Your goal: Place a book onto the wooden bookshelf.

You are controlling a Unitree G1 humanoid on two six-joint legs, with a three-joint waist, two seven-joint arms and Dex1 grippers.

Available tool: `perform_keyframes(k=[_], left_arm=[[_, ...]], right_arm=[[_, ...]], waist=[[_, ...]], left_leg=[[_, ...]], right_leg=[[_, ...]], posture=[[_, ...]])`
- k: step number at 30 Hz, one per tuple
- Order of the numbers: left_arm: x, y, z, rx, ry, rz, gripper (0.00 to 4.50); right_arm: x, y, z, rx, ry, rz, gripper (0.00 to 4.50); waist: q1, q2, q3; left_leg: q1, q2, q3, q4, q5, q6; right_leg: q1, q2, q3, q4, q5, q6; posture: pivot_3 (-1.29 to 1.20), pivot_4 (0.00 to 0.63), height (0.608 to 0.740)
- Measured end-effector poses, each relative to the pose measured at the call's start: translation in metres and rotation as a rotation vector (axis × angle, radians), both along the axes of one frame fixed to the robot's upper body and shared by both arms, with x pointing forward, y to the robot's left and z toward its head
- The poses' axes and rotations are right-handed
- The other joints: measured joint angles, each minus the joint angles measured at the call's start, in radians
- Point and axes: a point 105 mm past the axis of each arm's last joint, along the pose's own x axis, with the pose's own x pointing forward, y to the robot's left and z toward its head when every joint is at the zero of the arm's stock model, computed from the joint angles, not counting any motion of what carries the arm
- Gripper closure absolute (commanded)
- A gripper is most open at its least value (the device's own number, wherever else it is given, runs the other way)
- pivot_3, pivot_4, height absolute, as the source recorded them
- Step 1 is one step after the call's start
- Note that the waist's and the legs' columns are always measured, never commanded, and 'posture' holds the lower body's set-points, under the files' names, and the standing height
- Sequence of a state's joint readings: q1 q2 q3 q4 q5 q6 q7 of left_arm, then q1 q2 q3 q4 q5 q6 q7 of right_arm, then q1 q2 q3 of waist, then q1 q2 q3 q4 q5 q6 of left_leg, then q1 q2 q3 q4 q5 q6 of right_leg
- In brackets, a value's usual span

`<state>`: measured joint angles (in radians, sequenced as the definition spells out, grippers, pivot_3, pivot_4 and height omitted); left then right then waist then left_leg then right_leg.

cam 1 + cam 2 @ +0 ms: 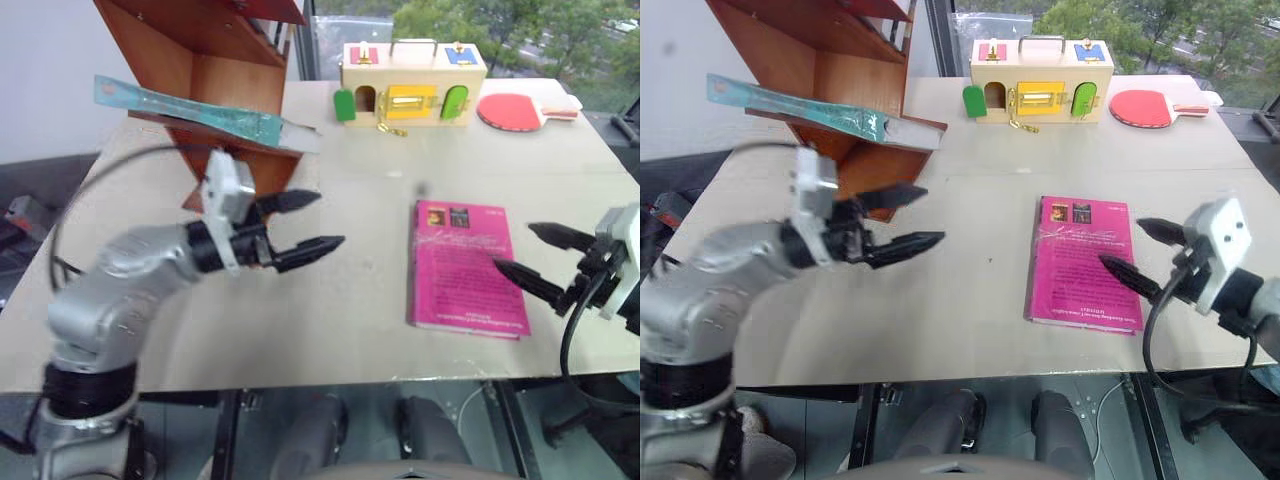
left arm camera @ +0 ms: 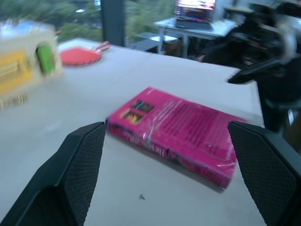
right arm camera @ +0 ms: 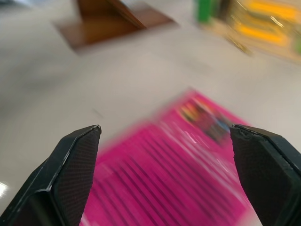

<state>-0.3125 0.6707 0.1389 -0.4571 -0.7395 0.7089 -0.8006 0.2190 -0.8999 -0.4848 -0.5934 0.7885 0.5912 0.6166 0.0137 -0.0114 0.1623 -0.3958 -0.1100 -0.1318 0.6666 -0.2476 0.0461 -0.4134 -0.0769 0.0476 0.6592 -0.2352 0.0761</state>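
Note:
The teal-green book (image 1: 195, 108) lies flat on a slanted lower board of the reddish-brown wooden bookshelf (image 1: 215, 60) at the table's far left, sticking out past both sides. My left gripper (image 1: 318, 222) hovers open above the table, in front of and to the right of the shelf, empty and pointing right. My right gripper (image 1: 525, 254) stands open at the right edge of a magenta-pink book (image 1: 463, 265) lying flat on the table, nothing between its fingers. The pink book (image 2: 178, 134) lies ahead of the left fingers in the left wrist view.
A pale toy box (image 1: 412, 85) with coloured doors stands at the table's far side. A red table-tennis paddle (image 1: 515, 111) lies to its right. The pink book lies between my two grippers. The table's near edge runs nearer to me than their fingers.

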Motion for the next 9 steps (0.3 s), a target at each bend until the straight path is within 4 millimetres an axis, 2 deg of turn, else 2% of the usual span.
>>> perform_keyframes(k=[4,6,9], left_arm=[[0.011,0.017,-0.032,0.045,0.007,0.132,0.05],[0.014,0.033,-0.053,0.082,0.028,0.196,0.05],[0.011,0.051,-0.074,0.129,0.063,0.23,0.05]], right_arm=[[-0.012,-0.019,-0.017,-0.073,0.028,-0.094,0.0],[-0.021,-0.031,-0.026,-0.109,0.048,-0.145,0.0],[-0.033,-0.046,-0.035,-0.161,0.081,-0.198,0.0]], waist=[[0.002,0.001,-0.001],[0.002,0.001,-0.001],[0.002,0.001,-0.001]], left_leg=[[0.0,0.0,0.001,-0.001,-0.002,0.003],[0.0,0.0,0.001,-0.002,-0.002,0.004],[0.0,0.0,0.0,-0.002,-0.003,0.004]], right_leg=[[0.0,-0.001,0.001,-0.001,0.0,0.0],[0.0,-0.001,0.001,-0.002,0.0,0.0],[0.0,-0.001,0.0,-0.002,0.0,0.0]], posture=[[0.0,0.15,0.74],[0.0,0.15,0.74],[0.0,0.15,0.74]])
